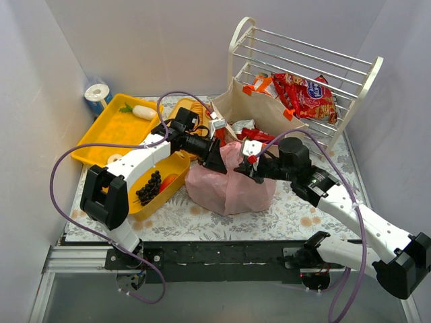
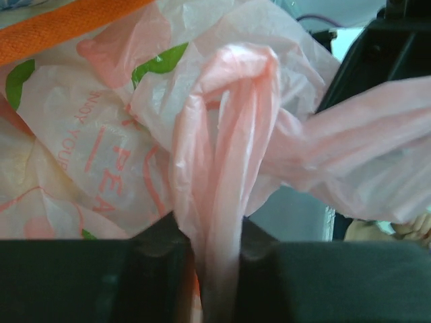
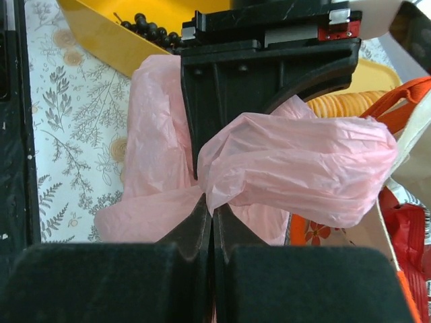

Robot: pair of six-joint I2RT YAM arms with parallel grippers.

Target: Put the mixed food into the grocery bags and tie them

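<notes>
The pink plastic bag (image 1: pixel 229 185) sits bulging on the table's middle. My left gripper (image 1: pixel 219 159) is shut on a twisted pink handle strip (image 2: pixel 222 202) at the bag's top left. My right gripper (image 1: pixel 244 169) is shut on the other pink handle (image 3: pixel 296 168) at the top right, facing the left gripper across the bag. The beige tote (image 1: pixel 259 108) with orange straps stands behind, with red snack packets (image 1: pixel 306 94) at its mouth. Dark grapes (image 1: pixel 149 187) and a red piece lie in a yellow tray (image 1: pixel 176 168).
A second yellow tray (image 1: pixel 108 131) at back left holds a white item and a green sprig. A white wire rack (image 1: pixel 316 60) stands behind the tote. A paper roll (image 1: pixel 98 94) is in the back left corner. Walls close both sides.
</notes>
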